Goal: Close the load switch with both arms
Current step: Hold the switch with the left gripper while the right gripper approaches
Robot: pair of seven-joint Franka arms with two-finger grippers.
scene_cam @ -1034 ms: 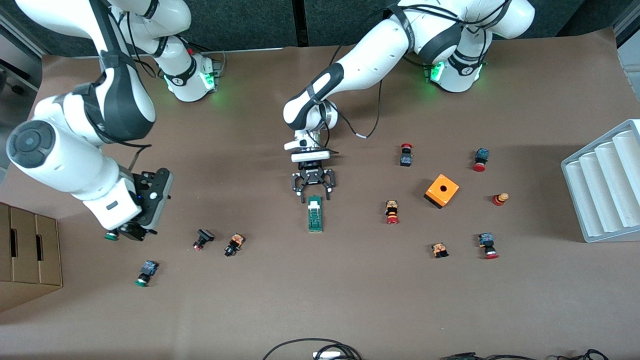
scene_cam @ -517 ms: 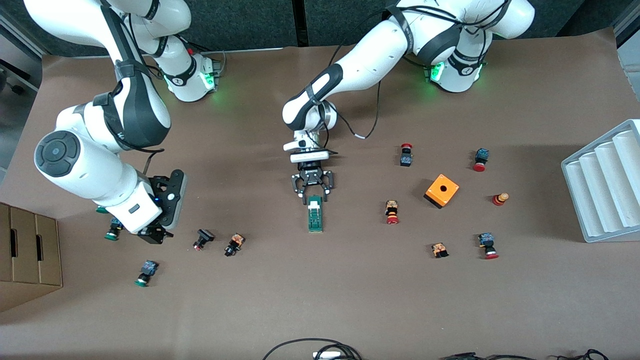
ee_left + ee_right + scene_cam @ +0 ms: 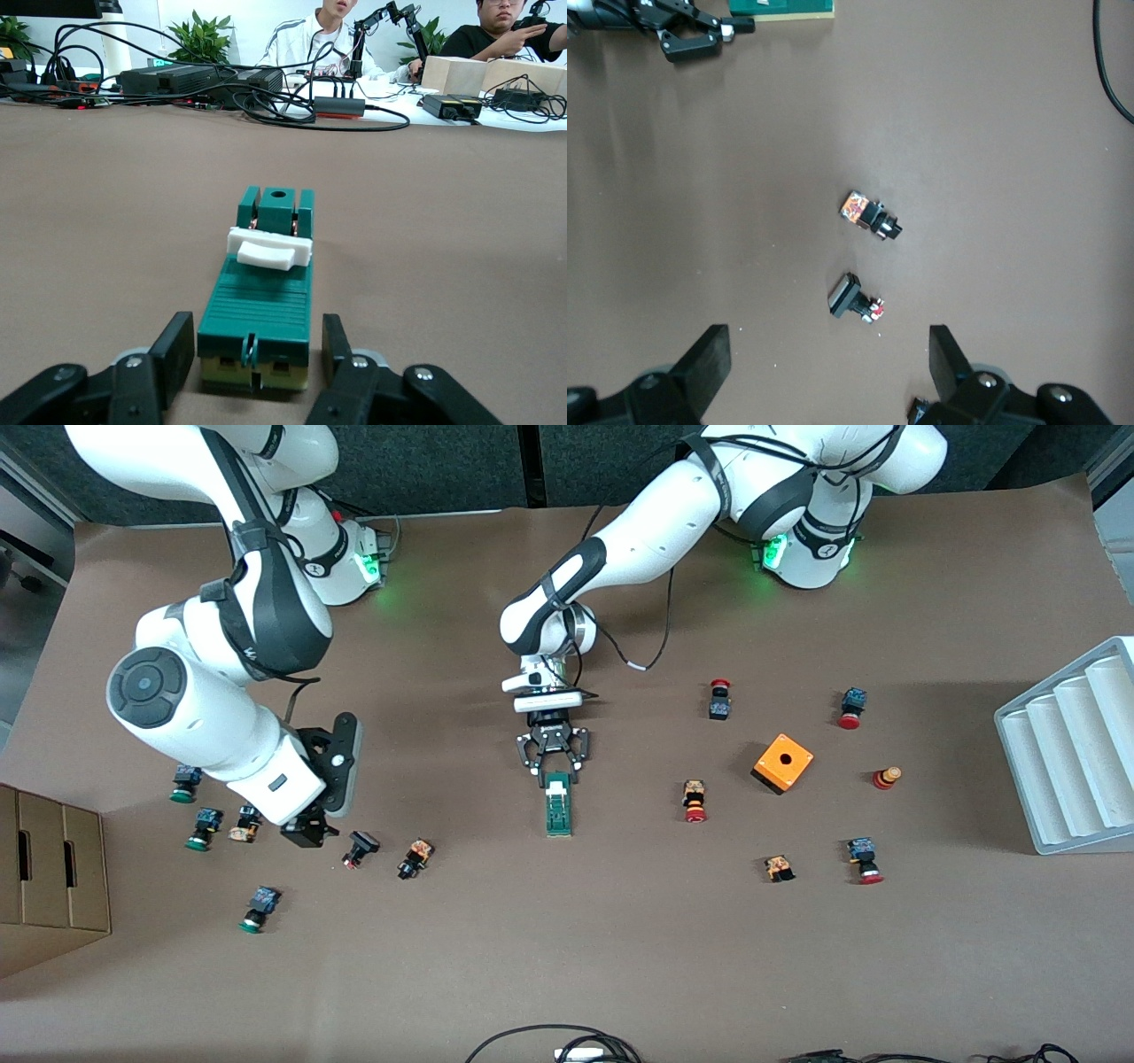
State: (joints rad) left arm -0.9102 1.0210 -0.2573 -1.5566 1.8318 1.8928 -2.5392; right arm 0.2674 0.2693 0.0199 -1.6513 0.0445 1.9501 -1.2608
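Your right gripper (image 3: 306,834) hangs wide open over the table near two small push buttons (image 3: 866,217). Your left gripper (image 3: 555,772) straddles the load switch's (image 3: 558,805) end at mid-table. You'll find no readable writing anywhere.

A robotics laboratory is indicated. Two white jointed arms (image 3: 620,540) with green-lit bases are mounted along one edge of a table (image 3: 567,957) covered in brown paper, on which small push buttons (image 3: 695,801), an orange cube (image 3: 783,763) and a green load switch (image 3: 558,804) are laid out as test pieces. A grey ridged tray (image 3: 1072,744) and a cardboard box (image 3: 49,877) are kept at the table's ends. In the left wrist view, a bench crowded with black cables and electronics (image 3: 221,84), potted plants (image 3: 205,37) and two seated people (image 3: 323,40) handling small arm-like controllers are seen
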